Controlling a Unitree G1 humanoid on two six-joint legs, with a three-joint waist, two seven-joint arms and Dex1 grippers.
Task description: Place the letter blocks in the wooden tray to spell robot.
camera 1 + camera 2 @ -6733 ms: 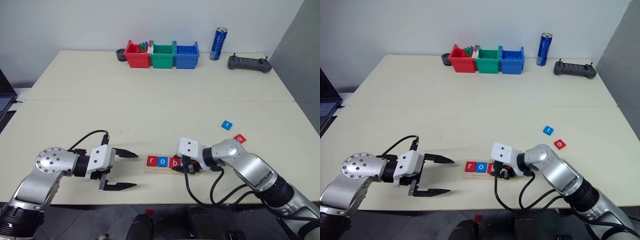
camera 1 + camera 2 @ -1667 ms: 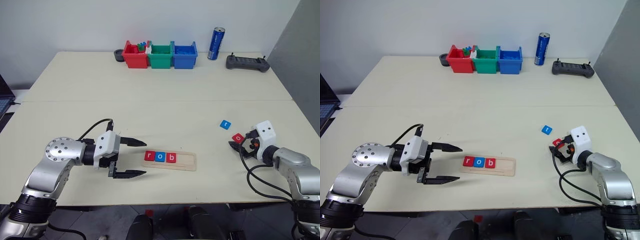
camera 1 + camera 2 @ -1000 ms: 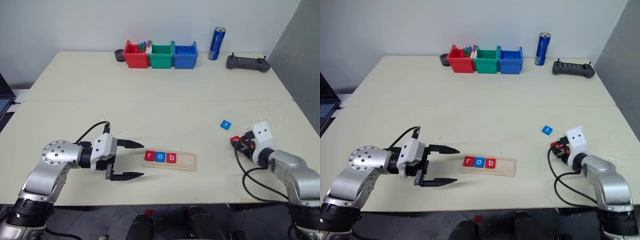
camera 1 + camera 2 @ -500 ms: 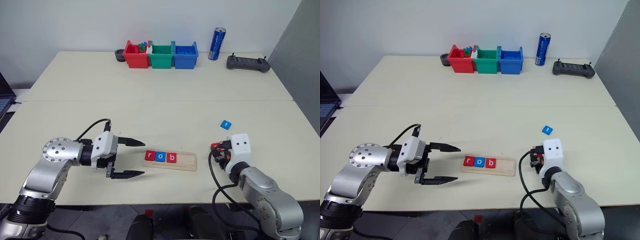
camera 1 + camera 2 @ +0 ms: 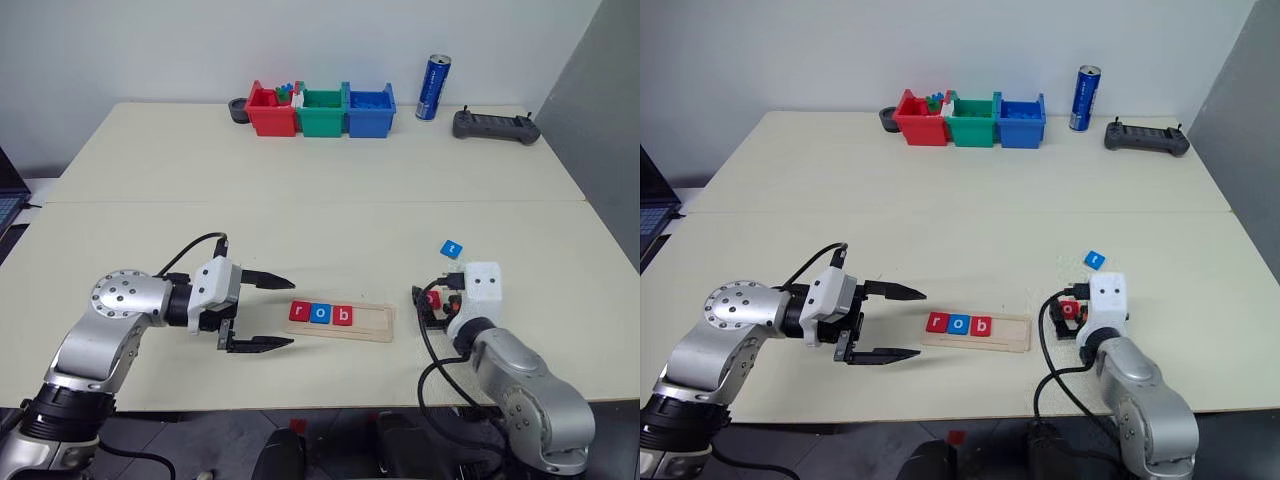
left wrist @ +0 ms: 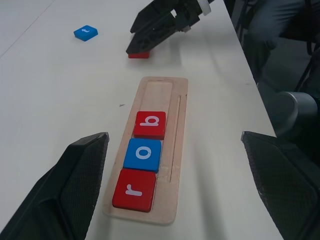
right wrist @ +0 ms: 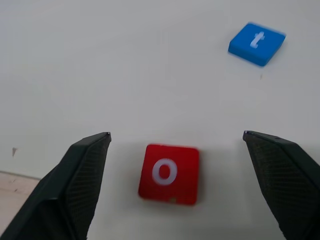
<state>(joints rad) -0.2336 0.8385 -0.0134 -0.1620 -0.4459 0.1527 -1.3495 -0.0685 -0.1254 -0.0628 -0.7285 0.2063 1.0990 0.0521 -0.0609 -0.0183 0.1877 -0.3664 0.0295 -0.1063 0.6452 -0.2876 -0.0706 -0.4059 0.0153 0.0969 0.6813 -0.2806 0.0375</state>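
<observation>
Right gripper (image 7: 175,137), fingers spread wide, nothing held, straddled red "o" block (image 7: 169,173) on table (image 5: 330,190), right of wooden tray (image 5: 342,321). Left gripper (image 5: 272,312), fingers apart, lay left of tray. Farther, upper right: blue "t" block (image 7: 257,43). Letters readable in right wrist view and head views.

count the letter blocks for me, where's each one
5. Red r, blue o and red b sit side by side in the wooden tray. The red o lies on the table between the open right gripper's fingers. The blue t lies beyond it.
</observation>
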